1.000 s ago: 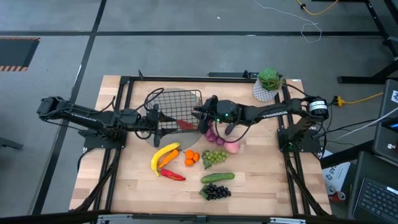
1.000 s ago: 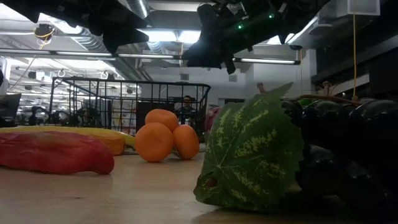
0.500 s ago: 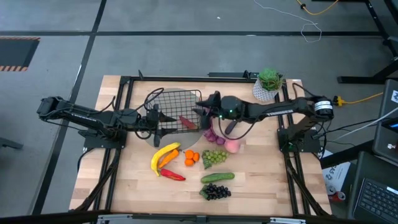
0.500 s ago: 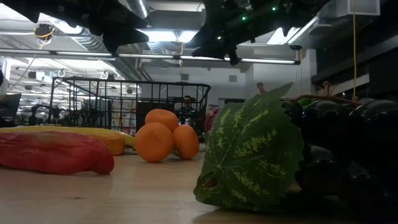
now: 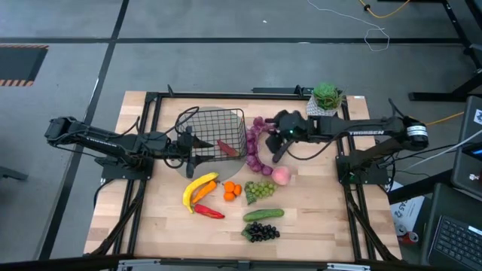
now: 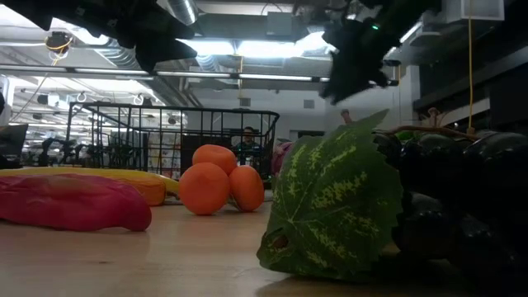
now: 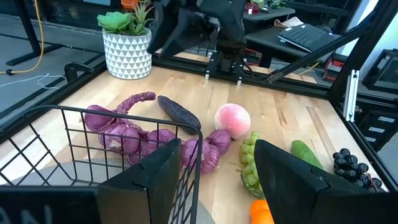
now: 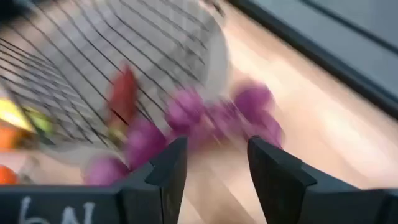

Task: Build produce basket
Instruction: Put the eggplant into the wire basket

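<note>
From my remote station I can read white lettering, "TROSSEN", along the right arm (image 5: 369, 132) in the overhead view. Similar white lettering runs along the left arm (image 5: 94, 138), too small to read. I find no other legible text.

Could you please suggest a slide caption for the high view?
Left hand hovers over the basket with one red chilli inside; right hand, empty, hovers by the purple bulbs.

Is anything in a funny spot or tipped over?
No. The basket stands upright, its open top facing up, below the left end effector. Only one red chilli is inside; the purple string of bulbs lies beside it.
</note>
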